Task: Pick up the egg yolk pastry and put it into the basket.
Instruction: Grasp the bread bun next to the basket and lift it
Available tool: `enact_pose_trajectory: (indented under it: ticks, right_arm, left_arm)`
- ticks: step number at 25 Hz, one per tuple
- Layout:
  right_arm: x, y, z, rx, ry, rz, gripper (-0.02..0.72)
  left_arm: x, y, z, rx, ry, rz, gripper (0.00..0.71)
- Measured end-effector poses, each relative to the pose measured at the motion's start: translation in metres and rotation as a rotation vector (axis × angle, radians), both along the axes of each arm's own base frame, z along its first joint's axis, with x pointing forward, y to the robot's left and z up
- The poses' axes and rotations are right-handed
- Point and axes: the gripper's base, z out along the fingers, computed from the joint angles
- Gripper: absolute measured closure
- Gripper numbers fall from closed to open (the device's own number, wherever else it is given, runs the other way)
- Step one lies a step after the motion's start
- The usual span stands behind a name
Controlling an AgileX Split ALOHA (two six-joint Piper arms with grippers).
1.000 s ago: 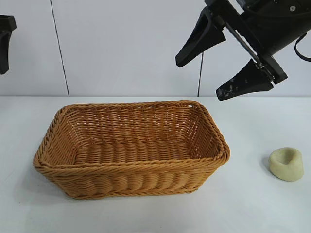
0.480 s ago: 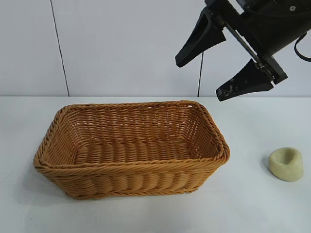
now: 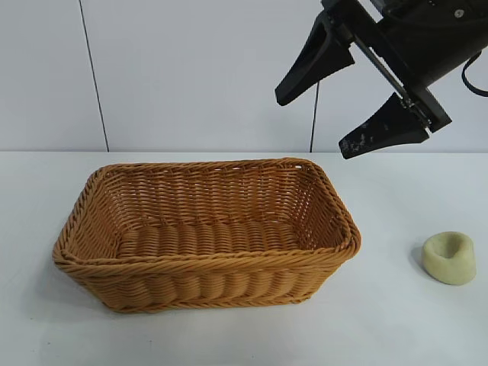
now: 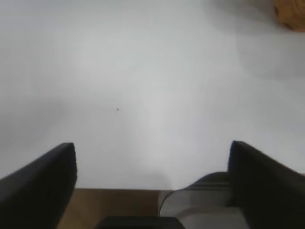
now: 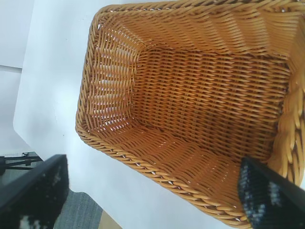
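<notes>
The egg yolk pastry [image 3: 450, 258], a small pale yellow puck with a dent on top, lies on the white table to the right of the basket. The orange-brown wicker basket [image 3: 206, 259] stands empty in the middle of the table. It also shows in the right wrist view [image 5: 109, 86]. My right gripper [image 3: 313, 126] is open and empty, high above the basket's right end and up-left of the pastry. It also shows in the right wrist view [image 5: 152, 191]. My left gripper [image 4: 152, 162] is open and empty over bare table, out of the exterior view.
The white table [image 3: 396, 335] runs to a white panelled wall [image 3: 191, 76] behind. In the left wrist view a corner of the basket [image 4: 290, 14] shows far off, and the table's edge, with brown floor [image 4: 119, 205] beyond it, lies close to the gripper.
The black part of the left arm at the exterior view's left edge has gone out of view. The right gripper, basket and pastry have not moved.
</notes>
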Motion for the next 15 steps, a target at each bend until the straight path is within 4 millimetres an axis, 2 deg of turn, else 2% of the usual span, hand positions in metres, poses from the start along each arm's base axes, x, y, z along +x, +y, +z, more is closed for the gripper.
enact_pose_trajectory:
  ticks: [6, 12, 15]
  right_arm:
    - [0.000, 0.000, 0.000, -0.004, -0.001, 0.002, 0.041]
    - [0.000, 0.000, 0.000, -0.009, -0.003, 0.003, 0.041]
    - [0.001, -0.001, -0.001, -0.020, -0.010, 0.002, 0.041]
  left_arm:
    - [-0.015, 0.001, 0.003, -0.005, -0.106, 0.014, 0.046]
    - [-0.042, 0.002, 0.004, -0.010, -0.282, 0.032, 0.047]
    - [-0.045, 0.002, 0.004, -0.017, -0.301, 0.029, 0.048]
